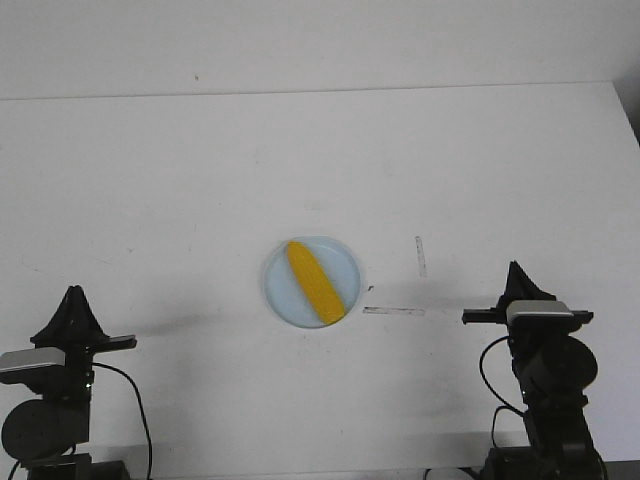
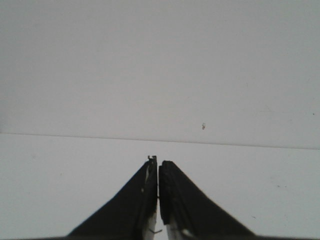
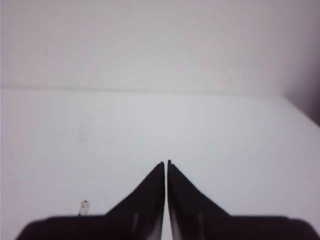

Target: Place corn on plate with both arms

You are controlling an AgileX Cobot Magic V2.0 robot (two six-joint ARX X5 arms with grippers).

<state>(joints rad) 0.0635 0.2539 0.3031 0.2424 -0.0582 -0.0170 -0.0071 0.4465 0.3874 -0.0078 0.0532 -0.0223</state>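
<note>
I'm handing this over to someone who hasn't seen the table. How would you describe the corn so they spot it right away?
Look to the middle of the white table, between the two arms, for the round pale-blue plate. The corn lies diagonally across it: a smooth yellow-orange cob, the only brightly coloured thing on the table.

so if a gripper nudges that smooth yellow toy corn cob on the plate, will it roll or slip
Probably both. The smooth yellow toy corn cob looks round and glossy, so it may roll sideways and slide between fingers. The pale blue round plastic plate has only a thin low rim, which likely won't stop it.
</note>
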